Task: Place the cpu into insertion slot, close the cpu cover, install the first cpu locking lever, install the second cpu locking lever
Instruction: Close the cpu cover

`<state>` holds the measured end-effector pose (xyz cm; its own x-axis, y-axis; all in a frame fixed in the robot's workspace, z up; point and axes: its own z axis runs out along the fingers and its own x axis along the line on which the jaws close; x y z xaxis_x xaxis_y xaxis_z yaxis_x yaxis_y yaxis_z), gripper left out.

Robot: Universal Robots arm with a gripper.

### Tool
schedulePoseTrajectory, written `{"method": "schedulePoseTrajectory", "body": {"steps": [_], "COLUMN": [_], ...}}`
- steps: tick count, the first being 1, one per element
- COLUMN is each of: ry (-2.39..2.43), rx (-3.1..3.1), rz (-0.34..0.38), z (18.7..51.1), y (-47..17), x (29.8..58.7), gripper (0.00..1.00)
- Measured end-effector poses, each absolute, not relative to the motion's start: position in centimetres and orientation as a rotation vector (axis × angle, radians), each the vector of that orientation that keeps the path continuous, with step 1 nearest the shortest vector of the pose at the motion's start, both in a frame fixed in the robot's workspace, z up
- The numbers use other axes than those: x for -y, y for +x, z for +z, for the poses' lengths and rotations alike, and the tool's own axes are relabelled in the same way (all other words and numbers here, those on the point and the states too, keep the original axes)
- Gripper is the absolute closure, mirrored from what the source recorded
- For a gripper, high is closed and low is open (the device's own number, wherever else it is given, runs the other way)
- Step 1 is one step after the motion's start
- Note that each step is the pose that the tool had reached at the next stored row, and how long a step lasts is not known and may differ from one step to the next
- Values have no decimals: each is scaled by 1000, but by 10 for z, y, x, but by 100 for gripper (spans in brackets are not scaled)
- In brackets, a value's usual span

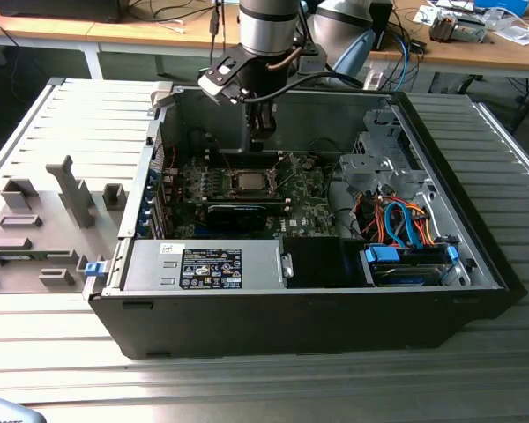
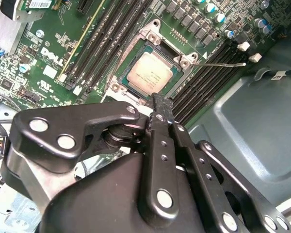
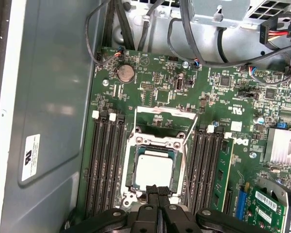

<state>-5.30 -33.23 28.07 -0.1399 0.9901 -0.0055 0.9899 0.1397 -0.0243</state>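
**A:** Gripper (image 3: 157,190) first. What has it got?

**B:** Nothing that I can see. Its fingers (image 2: 161,104) are pressed together with no gap. The tips are poised in the air well above the slot (image 3: 182,165), clear of the rim.

**A:** And the cpu (image 3: 155,172)?

**B:** It lies flat in the slot, silvery face up, and looks square to the rim. Placing seems done.

**A:** So the cover (image 3: 167,122) is the step in hand?

**B:** I'd judge so. It is swung up and back, on the far side of the slot from the fingers. The green board (image 3: 155,90) shows through its window (so it is not yet down over the chip).

**A:** How to do it well?

**B:** Push on the frame, never on the chip's face. Bring it down evenly about its hinge so it lands flat on the rim. Closed fingers suit that, as a blunt pusher. Mind the thin lever (image 2: 223,63) jutting from a slot corner over the memory sockets (image 2: 208,80), and keep it out of the cover's path.

**A:** And the wider scene?

**B:** In the exterior view the arm reaches down into the open case (image 1: 335,322), with the coloured cables (image 1: 406,225) off to the exterior view's right.
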Motion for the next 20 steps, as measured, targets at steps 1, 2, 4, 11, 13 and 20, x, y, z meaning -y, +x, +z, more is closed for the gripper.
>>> {"method": "schedulePoseTrajectory", "body": {"steps": [1,2,4,11,13,20], "ry": [-2052,-2052,-2052,-2052,-2053,-2052], "rx": [2363,2363,2363,2363,2363,2363], "rz": [34,34,34,34,34,34], "z": [281,281,281,281,281,281], "y": [-53,-52,-52,-49,-48,-47], "x": [332,332,332,332,332,332], "gripper": [89,89,89,89,89,89]}}
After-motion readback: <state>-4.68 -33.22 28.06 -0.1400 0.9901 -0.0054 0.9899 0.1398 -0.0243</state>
